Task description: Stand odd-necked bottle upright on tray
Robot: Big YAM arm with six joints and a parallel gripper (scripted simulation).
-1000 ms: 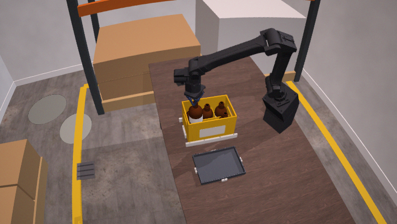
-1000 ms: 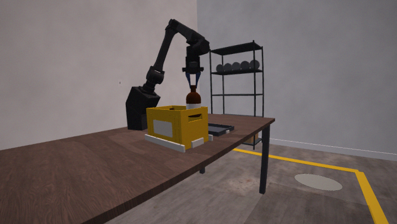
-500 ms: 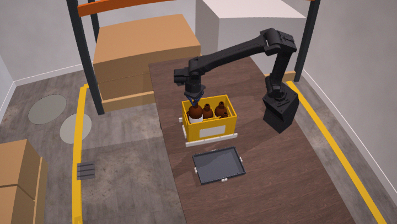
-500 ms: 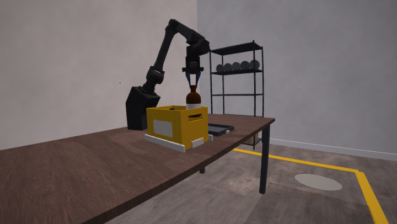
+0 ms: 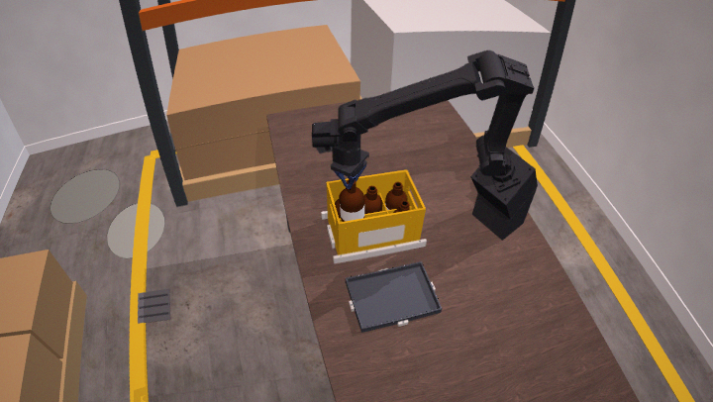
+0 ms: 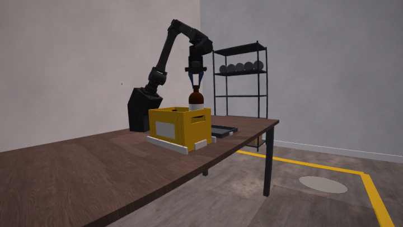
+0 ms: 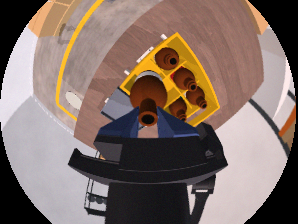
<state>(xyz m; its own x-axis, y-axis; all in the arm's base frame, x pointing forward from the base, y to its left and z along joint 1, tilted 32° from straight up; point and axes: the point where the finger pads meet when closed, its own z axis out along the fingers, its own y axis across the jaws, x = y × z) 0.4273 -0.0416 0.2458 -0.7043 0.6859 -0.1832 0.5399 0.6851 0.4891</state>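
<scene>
At the centre of the top view, the near wall of the yellow crate hides the bottles' lower parts. In the exterior view it conceals most bottles. The worktop runs off the top view's bottom edge.
</scene>
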